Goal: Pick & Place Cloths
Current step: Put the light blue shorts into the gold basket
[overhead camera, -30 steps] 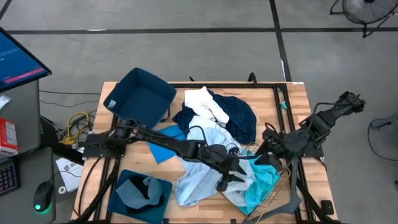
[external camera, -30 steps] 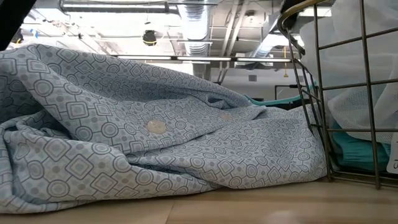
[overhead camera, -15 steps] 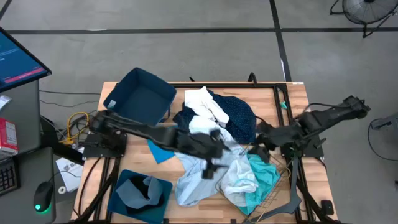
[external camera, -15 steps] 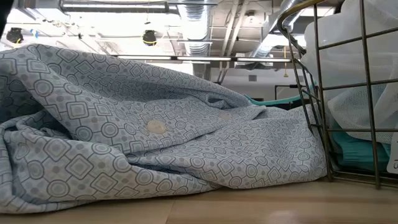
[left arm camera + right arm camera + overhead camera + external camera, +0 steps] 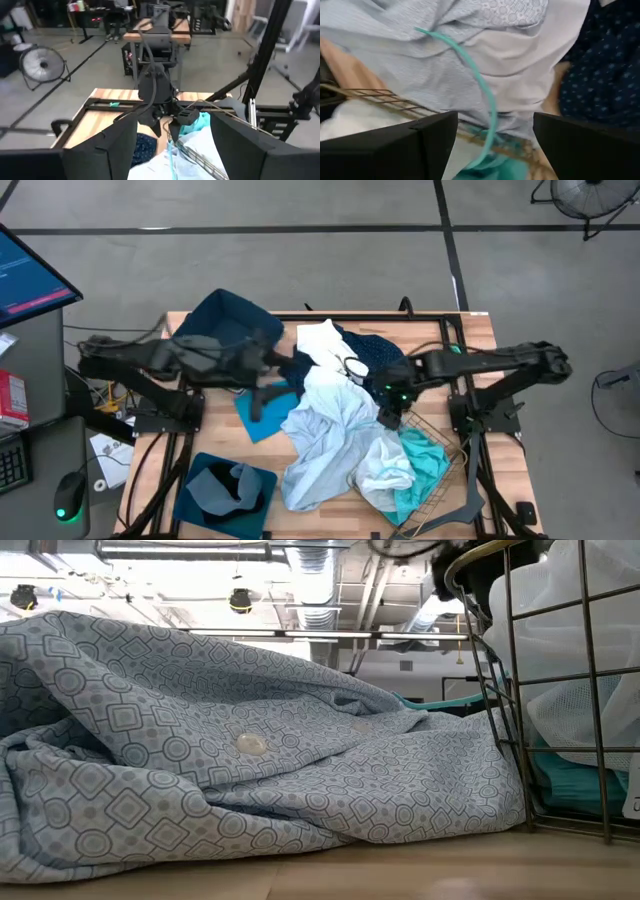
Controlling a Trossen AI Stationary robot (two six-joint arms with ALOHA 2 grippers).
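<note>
Cloths (image 5: 340, 430) heaped crumpled mid-table, none held.

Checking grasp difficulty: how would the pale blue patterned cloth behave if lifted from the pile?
The pale blue patterned cloth lies in soft folds, so it would likely hang limp. It overlaps the wire basket, so lifting it might drag or snag.

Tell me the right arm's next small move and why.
Probably lower the right gripper onto the pale blue-white cloth and close. Its fingers stand open and empty just above that fabric, beside the wire basket, while the left gripper is away near the dark blue bin, also open and empty.
</note>
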